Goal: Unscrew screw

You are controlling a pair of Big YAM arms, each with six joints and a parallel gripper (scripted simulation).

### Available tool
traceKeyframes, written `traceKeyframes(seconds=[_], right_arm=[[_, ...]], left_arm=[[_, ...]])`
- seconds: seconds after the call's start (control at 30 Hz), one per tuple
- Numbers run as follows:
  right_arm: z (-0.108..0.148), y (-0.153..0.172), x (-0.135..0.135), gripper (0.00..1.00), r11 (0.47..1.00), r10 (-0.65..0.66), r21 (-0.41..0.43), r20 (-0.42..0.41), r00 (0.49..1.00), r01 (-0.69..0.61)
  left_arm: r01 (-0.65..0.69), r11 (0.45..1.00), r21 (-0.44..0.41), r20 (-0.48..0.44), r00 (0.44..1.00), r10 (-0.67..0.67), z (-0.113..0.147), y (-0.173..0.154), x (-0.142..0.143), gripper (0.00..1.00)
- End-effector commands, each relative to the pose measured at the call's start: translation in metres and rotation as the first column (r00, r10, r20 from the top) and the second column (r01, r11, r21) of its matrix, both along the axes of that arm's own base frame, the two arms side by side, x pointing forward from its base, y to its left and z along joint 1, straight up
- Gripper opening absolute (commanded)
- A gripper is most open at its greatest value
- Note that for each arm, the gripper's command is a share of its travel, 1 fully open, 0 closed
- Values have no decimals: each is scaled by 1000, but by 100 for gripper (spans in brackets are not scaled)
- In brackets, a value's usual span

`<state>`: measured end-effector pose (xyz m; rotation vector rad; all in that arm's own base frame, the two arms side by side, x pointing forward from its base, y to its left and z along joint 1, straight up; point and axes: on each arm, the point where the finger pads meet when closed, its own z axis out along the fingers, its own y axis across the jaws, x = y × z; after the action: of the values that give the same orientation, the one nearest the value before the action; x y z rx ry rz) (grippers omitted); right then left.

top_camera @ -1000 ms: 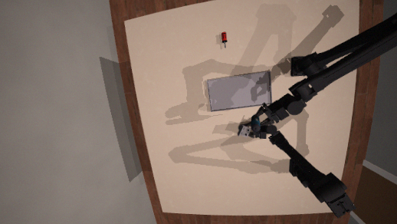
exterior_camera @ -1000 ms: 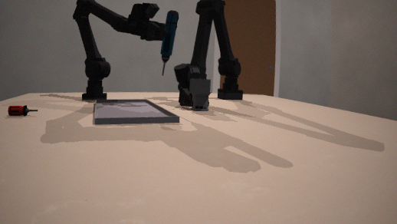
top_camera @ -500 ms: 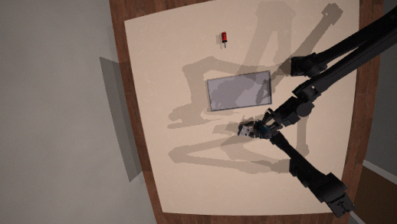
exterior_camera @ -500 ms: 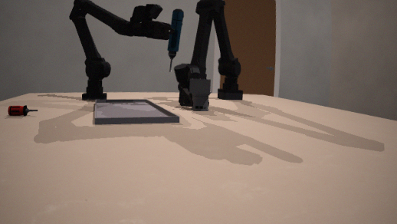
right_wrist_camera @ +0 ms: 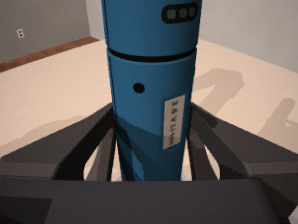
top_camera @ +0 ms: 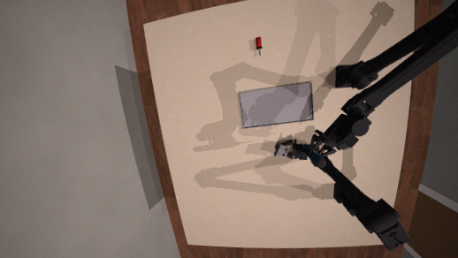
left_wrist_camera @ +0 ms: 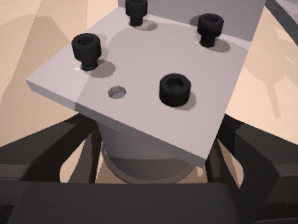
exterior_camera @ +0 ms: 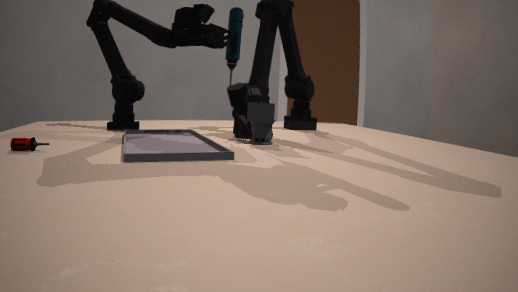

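Low screw (left_wrist_camera: 175,90) (black, socket head) is sitting flush on grey bracket (left_wrist_camera: 150,60) — joint module (left_wrist_camera: 145,145) is standing beneath; blue electric screwdriver (top_camera: 314,155) (exterior_camera: 234,35) (right_wrist_camera: 152,110) is hanging near-upright above — tip down.
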<state>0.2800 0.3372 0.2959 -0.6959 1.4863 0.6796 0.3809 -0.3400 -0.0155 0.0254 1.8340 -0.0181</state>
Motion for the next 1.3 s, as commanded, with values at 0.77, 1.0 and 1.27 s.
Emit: traceKeyframes(seconds=[0.77, 1.0, 1.27], right_arm=[[53, 3, 11, 42, 995, -19, 95, 89, 996, 11], [52, 7, 15, 42, 996, -19, 92, 86, 996, 11], [51, 15, 22, 42, 996, -19, 91, 86, 996, 11]], left_arm=[[13, 1000, 9, -1, 1000, -13, -9, -2, -7, 59], [13, 1000, 9, -1, 1000, -13, -9, -2, -7, 59], [13, 1000, 9, -1, 1000, -13, -9, -2, -7, 59]])
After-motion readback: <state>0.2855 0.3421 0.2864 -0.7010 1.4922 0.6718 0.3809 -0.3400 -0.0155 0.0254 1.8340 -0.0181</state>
